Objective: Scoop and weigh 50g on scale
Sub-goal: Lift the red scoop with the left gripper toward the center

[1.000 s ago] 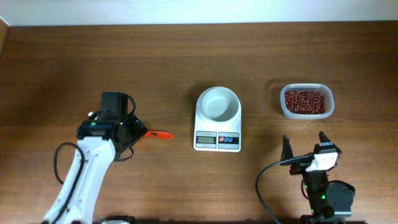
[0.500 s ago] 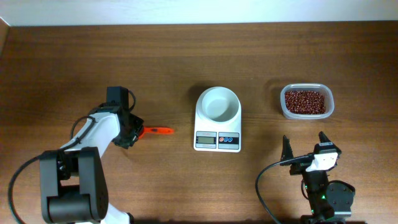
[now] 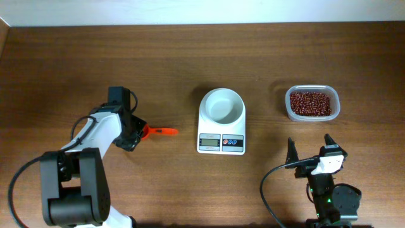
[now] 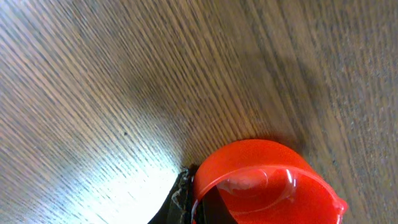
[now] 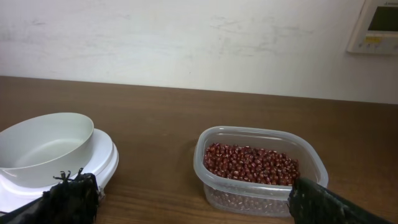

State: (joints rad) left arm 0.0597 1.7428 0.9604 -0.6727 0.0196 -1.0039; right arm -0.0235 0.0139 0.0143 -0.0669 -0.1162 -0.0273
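Now, at the front edge of the table (image 3: 190, 190) your right gripper (image 3: 310, 144) hangs open, empty. Farther in, your left gripper (image 3: 140, 132) clenches the scoop (image 3: 163, 132) by its cup end, presumably for scooping. Beyond sit the scale (image 3: 221, 142), mid-table, and the beans (image 3: 310, 103) in their tub (image 3: 335, 114) near the right edge.

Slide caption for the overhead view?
Left gripper shut on orange scoop; empty scale centre, bean tub right, right gripper open.

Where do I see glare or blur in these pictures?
Left wrist: strong glare on the table beside the scoop, which is close and slightly soft. Right wrist: beans sharp, near fingers dark and blurred. Overhead: even light, sharp.
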